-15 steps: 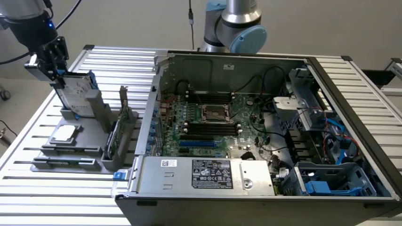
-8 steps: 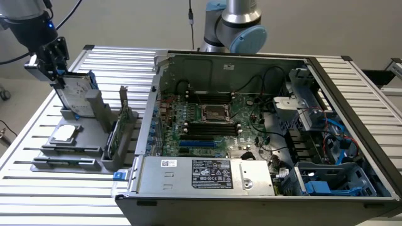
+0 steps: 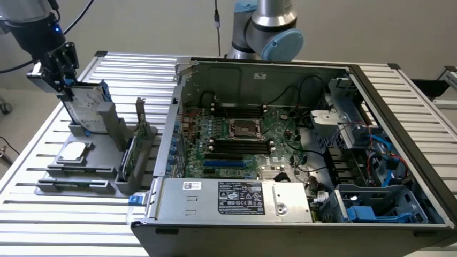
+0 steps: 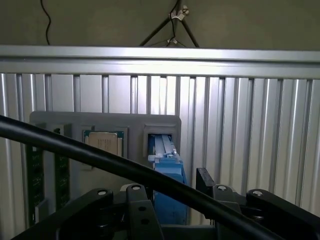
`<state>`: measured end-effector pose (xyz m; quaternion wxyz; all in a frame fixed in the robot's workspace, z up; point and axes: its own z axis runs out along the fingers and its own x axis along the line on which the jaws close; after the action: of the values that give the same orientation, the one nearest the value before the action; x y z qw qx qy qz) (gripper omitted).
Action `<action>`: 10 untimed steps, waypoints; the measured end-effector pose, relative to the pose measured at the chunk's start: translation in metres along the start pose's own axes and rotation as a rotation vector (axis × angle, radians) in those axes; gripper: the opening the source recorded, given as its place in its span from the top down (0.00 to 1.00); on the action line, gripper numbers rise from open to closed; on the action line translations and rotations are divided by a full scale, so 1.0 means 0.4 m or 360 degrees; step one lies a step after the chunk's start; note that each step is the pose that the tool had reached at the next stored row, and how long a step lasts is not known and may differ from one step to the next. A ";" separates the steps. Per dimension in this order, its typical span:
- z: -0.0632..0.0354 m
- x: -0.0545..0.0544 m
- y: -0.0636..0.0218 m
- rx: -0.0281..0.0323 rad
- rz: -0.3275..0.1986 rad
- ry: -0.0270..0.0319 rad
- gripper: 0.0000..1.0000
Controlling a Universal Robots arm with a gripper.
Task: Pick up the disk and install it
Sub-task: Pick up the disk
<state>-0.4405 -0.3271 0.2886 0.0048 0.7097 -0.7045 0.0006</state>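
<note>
The disk (image 3: 87, 107) stands upright in a slot of the grey holder (image 3: 78, 172) at the exterior view's left: silver metal with a white label, clipped in a blue bracket. My gripper (image 3: 66, 88) hangs at its upper edge, on the side away from the computer case. In the wrist view the blue edge of the disk (image 4: 169, 175) rises between the two black fingers (image 4: 204, 179) of the gripper (image 4: 170, 187). A small gap shows beside the bracket, so the jaws stand open around it without clamping.
A square silver chip (image 3: 75, 152) lies flat on the holder and a green circuit card (image 3: 141, 128) stands upright beside it. The open computer case (image 3: 286, 134) sits to the right, with a blue-lined bay (image 3: 371, 206) at its near right corner. A black cable (image 4: 75, 150) crosses the wrist view.
</note>
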 end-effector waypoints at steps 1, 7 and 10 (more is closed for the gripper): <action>0.000 0.000 0.000 0.00000 0.0003 0.00004 0.52; 0.000 0.000 0.000 0.00000 0.0015 0.00039 0.52; 0.000 0.000 0.000 -0.00001 0.0018 0.00063 0.52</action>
<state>-0.4407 -0.3271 0.2886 0.0063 0.7056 -0.7086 0.0020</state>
